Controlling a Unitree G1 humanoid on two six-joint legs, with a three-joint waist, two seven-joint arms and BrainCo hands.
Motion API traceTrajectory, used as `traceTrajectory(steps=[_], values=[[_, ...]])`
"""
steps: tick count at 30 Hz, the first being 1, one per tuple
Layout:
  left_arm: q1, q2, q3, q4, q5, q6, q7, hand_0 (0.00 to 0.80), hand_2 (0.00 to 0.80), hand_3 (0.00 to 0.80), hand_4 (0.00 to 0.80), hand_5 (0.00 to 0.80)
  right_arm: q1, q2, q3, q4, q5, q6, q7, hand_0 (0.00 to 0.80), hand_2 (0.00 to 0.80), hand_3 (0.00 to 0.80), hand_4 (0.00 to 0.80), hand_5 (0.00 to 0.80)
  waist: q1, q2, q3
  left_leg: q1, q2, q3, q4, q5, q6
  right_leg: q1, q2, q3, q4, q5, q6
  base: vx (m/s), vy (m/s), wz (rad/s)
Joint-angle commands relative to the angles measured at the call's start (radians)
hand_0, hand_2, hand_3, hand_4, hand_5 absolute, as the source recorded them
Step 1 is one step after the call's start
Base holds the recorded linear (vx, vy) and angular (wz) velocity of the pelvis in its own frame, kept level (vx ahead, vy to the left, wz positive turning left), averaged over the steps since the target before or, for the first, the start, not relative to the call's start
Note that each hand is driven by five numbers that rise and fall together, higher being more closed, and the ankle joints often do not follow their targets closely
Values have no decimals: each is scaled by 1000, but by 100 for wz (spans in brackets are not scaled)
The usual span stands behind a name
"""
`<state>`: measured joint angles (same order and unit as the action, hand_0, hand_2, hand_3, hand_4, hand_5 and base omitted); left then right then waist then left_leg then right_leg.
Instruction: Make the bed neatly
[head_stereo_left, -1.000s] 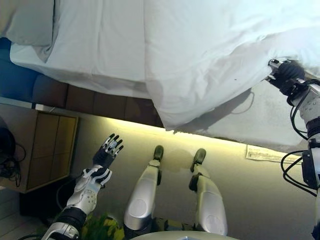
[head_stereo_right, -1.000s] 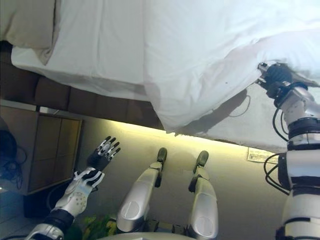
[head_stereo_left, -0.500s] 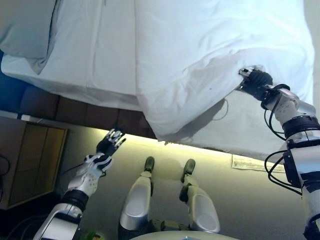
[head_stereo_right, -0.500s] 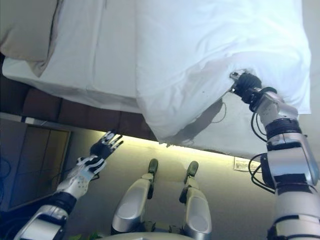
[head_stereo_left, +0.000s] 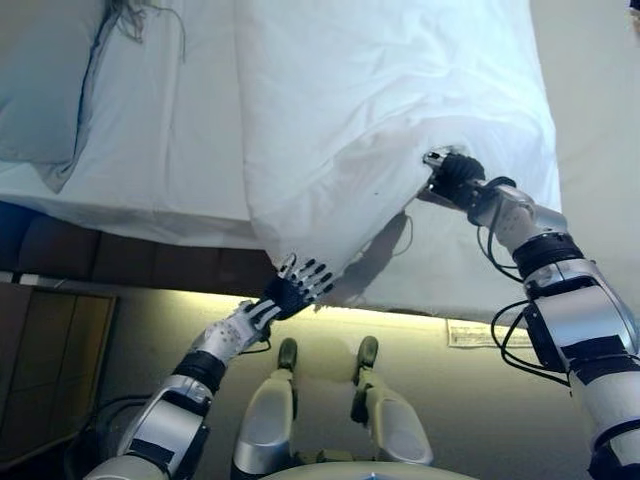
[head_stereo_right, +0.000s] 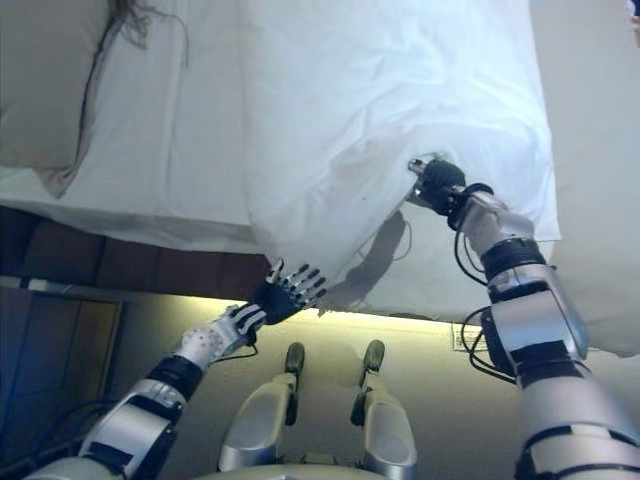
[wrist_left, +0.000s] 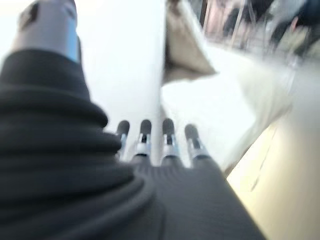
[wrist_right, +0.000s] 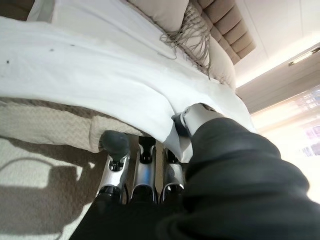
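A white duvet (head_stereo_left: 380, 100) lies across the bed, its near edge hanging over the side. My right hand (head_stereo_left: 450, 178) is shut on that edge; in the right wrist view my curled fingers (wrist_right: 115, 150) and thumb pinch the duvet (wrist_right: 75, 65). My left hand (head_stereo_left: 295, 285) is open with fingers spread, just below the duvet's hanging corner (head_stereo_left: 320, 265), apart from it. In the left wrist view my straight fingers (wrist_left: 167, 132) point at the white cloth (wrist_left: 125, 60). A white sheet (head_stereo_left: 170, 150) covers the mattress to the left.
A pillow (head_stereo_left: 40, 90) lies at the left, with a tasselled throw (head_stereo_left: 150, 15) beside it. The dark bed base (head_stereo_left: 130, 262) runs below the sheet. A wooden cabinet (head_stereo_left: 50, 370) stands at the lower left. A paper (head_stereo_left: 480, 335) lies on the floor.
The camera has shifted. My left hand has moved right to just under the duvet's corner. My right hand, still holding the edge, has moved left over the bed.
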<state>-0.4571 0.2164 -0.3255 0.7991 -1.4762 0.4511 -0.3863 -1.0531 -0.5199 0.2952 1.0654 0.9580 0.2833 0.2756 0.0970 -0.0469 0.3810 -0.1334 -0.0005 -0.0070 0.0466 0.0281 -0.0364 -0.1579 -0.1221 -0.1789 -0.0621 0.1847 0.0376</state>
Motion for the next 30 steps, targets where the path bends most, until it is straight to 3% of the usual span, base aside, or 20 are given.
traceTrajectory(steps=[1,8,13,19,24,30], values=[[-61,-73,-35,59,-187,47,19,0,0,0,0,0,-129,24,40,-64,56,-66,7,800,800,800,800,800,2,-21,-84,37,55,30,-120,57,-11,35,-53,15,46,-34,98,13,-64,-11],[-107,-179,15,87,-496,-13,103,0,0,0,0,0,-116,88,14,-83,62,-88,-17,800,800,800,800,800,-15,-80,-90,47,73,35,-118,46,-17,43,-36,28,47,-40,96,22,-80,-4],[-100,-272,29,82,-496,-102,56,0,0,0,0,0,-83,109,8,-126,84,-98,-39,800,800,800,800,800,-21,-117,-92,54,86,33,-118,41,-20,49,-23,28,48,-39,96,32,-98,-2],[-133,-351,34,28,-496,-296,-28,0,0,0,0,0,-49,128,4,-171,79,-97,-40,800,800,800,800,800,-42,-152,-96,61,103,44,-113,33,-30,57,-7,31,45,-44,91,24,-55,-3],[-175,-388,26,6,-496,-416,42,0,0,0,0,0,-39,130,10,-204,84,-85,-54,800,800,800,800,800,-65,-167,-96,63,114,55,-109,29,-37,59,1,33,46,-52,87,13,-33,-13],[-181,-410,1,59,-496,-452,82,0,0,0,0,0,-28,128,44,-252,113,-82,-56,800,800,800,800,800,-95,-178,-92,63,125,72,-114,34,-43,52,9,39,48,-55,83,0,-12,-1]])
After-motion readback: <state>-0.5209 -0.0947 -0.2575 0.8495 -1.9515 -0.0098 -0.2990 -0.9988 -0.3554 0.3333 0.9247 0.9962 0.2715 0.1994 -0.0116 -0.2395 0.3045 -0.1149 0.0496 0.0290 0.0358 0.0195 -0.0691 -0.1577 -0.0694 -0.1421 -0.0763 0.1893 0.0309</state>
